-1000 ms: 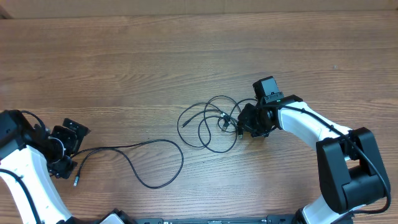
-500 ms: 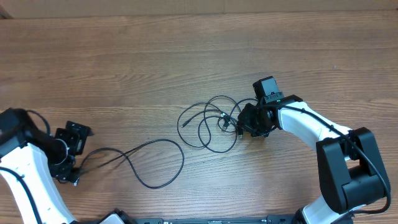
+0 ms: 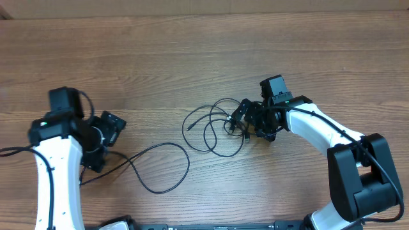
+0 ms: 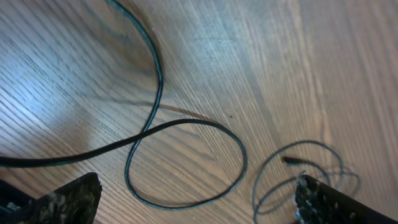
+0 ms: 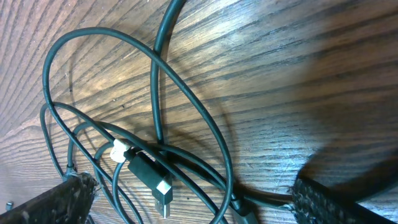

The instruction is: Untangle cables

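Right end effector (image 3: 245, 121) wide over tangled cables (image 3: 214, 128); left end effector (image 3: 104, 142) wide; broad tabletop (image 3: 192, 51) all round.

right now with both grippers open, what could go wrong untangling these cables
The right gripper hangs open over the cable bunch; closing there could pinch several strands at once and tighten the tangle.
The plug lies under crossing loops, so pulling it may snag.
The left gripper is open near the loose cable, which crosses itself; dragging could knot it.
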Available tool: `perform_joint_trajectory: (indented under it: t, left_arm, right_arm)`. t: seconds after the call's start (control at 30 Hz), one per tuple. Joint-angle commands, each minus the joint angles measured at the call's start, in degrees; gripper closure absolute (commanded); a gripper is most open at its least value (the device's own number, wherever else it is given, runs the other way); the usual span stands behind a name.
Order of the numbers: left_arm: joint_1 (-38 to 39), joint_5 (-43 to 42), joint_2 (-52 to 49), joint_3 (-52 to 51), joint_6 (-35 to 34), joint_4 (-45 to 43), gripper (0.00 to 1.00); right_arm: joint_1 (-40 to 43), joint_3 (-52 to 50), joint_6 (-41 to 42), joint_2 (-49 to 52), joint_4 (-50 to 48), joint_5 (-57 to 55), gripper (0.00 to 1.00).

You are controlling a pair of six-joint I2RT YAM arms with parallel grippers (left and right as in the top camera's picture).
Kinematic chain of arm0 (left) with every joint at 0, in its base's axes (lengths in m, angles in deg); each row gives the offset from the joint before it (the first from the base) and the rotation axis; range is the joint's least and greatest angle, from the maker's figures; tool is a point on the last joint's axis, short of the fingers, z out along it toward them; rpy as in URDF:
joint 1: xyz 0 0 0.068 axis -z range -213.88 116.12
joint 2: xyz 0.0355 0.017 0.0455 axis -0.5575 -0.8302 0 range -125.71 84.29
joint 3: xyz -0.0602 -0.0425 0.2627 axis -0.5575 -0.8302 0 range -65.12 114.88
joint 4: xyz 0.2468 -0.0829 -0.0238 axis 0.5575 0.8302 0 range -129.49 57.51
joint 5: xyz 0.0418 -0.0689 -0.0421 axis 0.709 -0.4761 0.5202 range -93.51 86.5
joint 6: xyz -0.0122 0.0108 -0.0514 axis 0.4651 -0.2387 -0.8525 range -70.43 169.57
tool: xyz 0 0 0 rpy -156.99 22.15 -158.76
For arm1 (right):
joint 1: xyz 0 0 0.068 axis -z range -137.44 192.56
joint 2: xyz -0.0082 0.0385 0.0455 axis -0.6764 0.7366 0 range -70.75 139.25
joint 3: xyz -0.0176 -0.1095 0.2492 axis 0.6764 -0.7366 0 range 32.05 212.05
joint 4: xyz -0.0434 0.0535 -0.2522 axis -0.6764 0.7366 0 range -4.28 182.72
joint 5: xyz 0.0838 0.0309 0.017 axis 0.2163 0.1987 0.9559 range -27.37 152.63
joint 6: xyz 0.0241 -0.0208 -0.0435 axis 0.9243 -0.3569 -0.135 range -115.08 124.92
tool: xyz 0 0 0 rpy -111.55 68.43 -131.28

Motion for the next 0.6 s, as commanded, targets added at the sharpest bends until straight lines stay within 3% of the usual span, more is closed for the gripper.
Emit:
perform_joint_trajectory:
  t: [0.0, 0.17, 0.37, 0.57]
  left_arm:
    - [5.3, 5.3, 0.8, -4.2, -9.3, -1.6, 0.0]
    - [11.0, 7.4, 0.8, -10.5, -14.2, -10.3, 0.12]
    - [12.4, 17.5, 0.7, -16.4, -19.0, -17.4, 0.32]
    - [12.3, 28.2, -0.5, -20.4, -20.2, -20.0, 0.73]
  right_arm:
    - [0.2, -1.0, 0.0, 1.2, 0.7, -2.1, 0.0]
    - [0.2, -1.0, 0.0, 1.2, 0.7, -2.1, 0.0]
    - [0.2, -1.0, 0.0, 1.2, 0.9, -2.1, 0.0]
    - [0.2, -1.0, 0.0, 1.2, 0.9, -2.1, 0.0]
